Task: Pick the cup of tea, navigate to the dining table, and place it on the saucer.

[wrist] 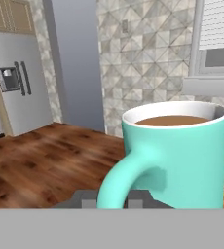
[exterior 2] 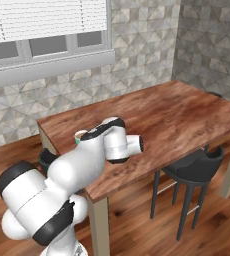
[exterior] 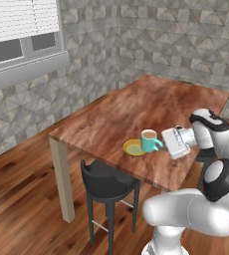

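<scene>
Behind the cup of tea [wrist: 182,155], a refrigerator [wrist: 16,82] stands.

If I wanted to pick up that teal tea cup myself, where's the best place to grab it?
Probably by the handle. The cup of tea stands upright, full of brown liquid, its handle pointing away from the saucer toward the gripper. Come in level from that side so nothing spills.

glossy teal cup of tea [exterior: 148,141], wood-grain dining table [exterior: 136,109]
</scene>
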Available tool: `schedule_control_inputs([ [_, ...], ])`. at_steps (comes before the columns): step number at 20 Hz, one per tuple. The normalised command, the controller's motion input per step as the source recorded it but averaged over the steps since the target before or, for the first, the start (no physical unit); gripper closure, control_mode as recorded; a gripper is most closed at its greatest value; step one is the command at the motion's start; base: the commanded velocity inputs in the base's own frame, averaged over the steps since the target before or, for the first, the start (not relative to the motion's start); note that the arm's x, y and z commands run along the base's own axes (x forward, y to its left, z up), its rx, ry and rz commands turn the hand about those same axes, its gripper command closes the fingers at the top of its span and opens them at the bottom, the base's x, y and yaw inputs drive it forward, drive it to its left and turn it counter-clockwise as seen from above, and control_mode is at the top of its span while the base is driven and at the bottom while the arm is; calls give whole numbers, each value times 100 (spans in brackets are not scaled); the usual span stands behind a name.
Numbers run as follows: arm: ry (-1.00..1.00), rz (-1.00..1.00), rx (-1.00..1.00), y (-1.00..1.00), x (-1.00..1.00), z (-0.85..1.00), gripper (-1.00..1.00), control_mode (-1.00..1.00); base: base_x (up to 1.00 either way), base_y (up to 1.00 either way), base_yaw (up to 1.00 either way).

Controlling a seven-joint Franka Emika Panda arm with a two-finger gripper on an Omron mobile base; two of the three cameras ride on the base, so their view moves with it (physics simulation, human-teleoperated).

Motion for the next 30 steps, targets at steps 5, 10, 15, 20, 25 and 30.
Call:
schedule_control_inputs([
  [5,8,0,0,0,74,0,100,-100,0,0,0],
  [10,6,-1,0,0,99,-14,100,-100,0,0,0],
  [15,0,0,0,0,64,-22,100,-100,0,0,0],
  [20,0,0,0,-11,3,-26,100,-100,0,0,0],
  [25,0,0,0,-12,0,-37,100,-100,0,0,0],
  [30,0,0,0,-1,0,-36,100,-100,0,0,0],
])
